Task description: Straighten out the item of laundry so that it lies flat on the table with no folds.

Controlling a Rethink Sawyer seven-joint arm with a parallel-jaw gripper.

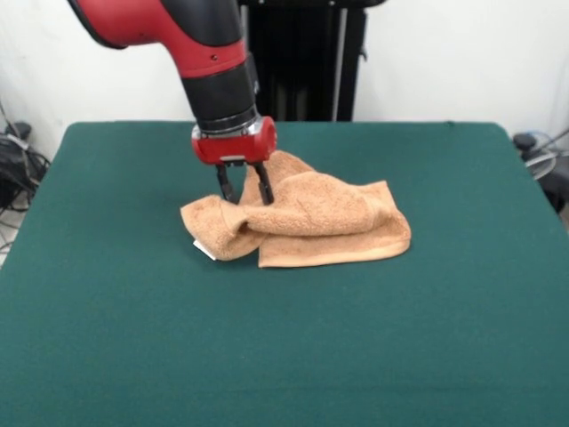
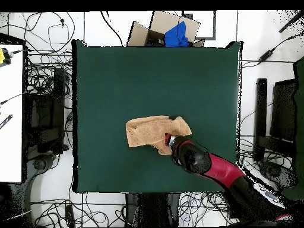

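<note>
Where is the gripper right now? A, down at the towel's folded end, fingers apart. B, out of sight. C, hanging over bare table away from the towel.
A: the gripper is down at the bunched end of the towel, its two fingers apart.

Nubby matt terry towel [image 1: 307, 222] on smooth matt green cloth table [image 1: 427, 338].
</note>
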